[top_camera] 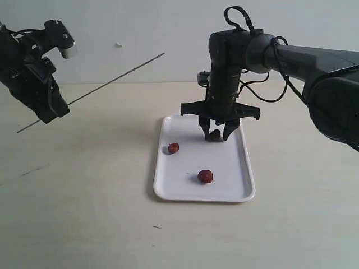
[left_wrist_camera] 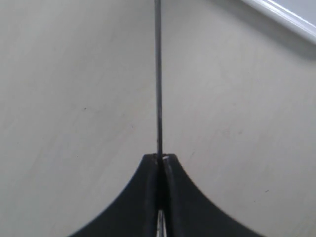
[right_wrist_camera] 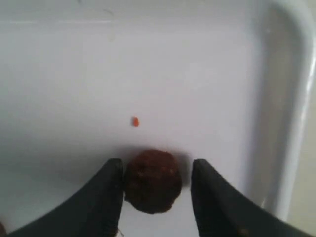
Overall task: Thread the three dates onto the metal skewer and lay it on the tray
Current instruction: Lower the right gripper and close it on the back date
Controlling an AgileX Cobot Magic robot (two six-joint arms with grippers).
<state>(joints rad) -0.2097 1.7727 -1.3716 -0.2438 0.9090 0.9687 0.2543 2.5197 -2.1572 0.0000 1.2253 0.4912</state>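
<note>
**A:** So, the exterior view first: where did things stand?

**B:** The left end effector [top_camera: 47, 109] was raised at nine o'clock over the desk [top_camera: 84, 224]. It was pinching the metal skewer [top_camera: 112, 81], which slanted up toward two o'clock with nothing on it. The tray [top_camera: 233, 193] lay near the centre. The far date [top_camera: 215, 134] sat at the tray's twelve o'clock end, between the tips of the right end effector [top_camera: 216, 136]. The side date [top_camera: 174, 148] lay at nine and the near date [top_camera: 205, 176] toward six.

**A:** And the left wrist view?

**B:** The fingers [left_wrist_camera: 138, 197] were pressed together on the skewer [left_wrist_camera: 158, 74], and the rod ran straight out from them above the desk.

**A:** Right wrist?

**B:** The fingers [right_wrist_camera: 106, 197] were spread either side of the far date [right_wrist_camera: 153, 180], down at the tray floor. One looked to touch it; the other showed a dark sliver of gap, so the grip wasn't closed yet.

**A:** Which step, then?

**B:** I'd judge it the first pickup, since nothing was threaded. The next move called for closing gently, lifting, and lining the date's middle up with the skewer tip. That's a small round target on a thin rod, so alignment would matter.
</note>
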